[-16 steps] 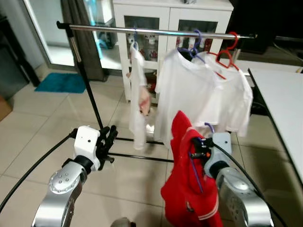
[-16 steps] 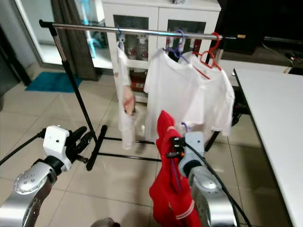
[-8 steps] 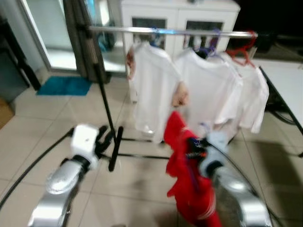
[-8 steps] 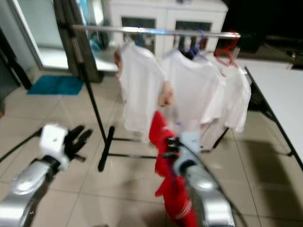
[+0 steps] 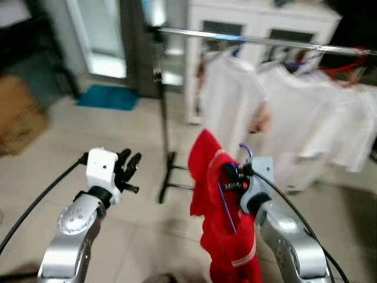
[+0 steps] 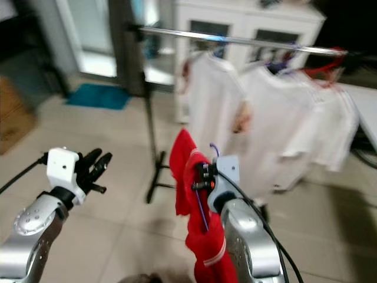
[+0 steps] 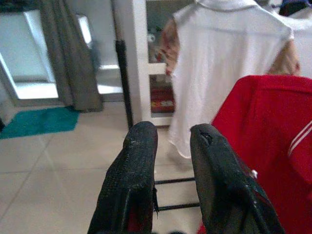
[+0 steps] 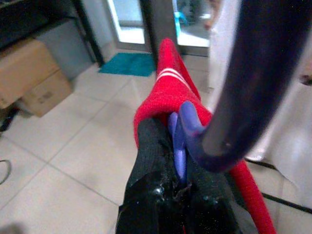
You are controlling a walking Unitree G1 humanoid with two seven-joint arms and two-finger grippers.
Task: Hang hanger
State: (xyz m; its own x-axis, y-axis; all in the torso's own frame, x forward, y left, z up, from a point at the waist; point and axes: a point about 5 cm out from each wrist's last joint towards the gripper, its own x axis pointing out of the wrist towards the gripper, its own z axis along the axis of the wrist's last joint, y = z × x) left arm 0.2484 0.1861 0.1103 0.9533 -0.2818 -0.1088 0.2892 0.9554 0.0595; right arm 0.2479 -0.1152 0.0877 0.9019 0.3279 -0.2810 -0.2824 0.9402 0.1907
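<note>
The hanger (image 8: 181,134) is a purple one and it carries a red garment (image 5: 221,227); it sits in the lower centre of the frame in the eye views, held up in front of the robot by the right gripper (image 8: 175,146). In the right wrist view the two black fingers are pressed together on the purple neck of the hanger, just under its hook (image 5: 245,150), and the red cloth hangs down on both sides of them. The left gripper (image 7: 174,161) is raised in the lower left of the frame, holding nothing, with its two fingers a little apart. Behind, across the upper right of the frame, runs a metal rail (image 5: 253,40) on a black stand (image 5: 164,124), and the hanger is well apart from it, lower and nearer to the robot. On the rail several white shirts (image 5: 294,118) hang side by side, and at the far right there is a red hanger (image 6: 327,62). A white cabinet (image 5: 259,17) with glass doors stands behind the rail. On the tiled floor (image 5: 88,141) I can see a small teal mat (image 5: 109,97) in the upper left, and cardboard boxes (image 5: 20,115) at the left edge. The eye views are a bit blurred.
</note>
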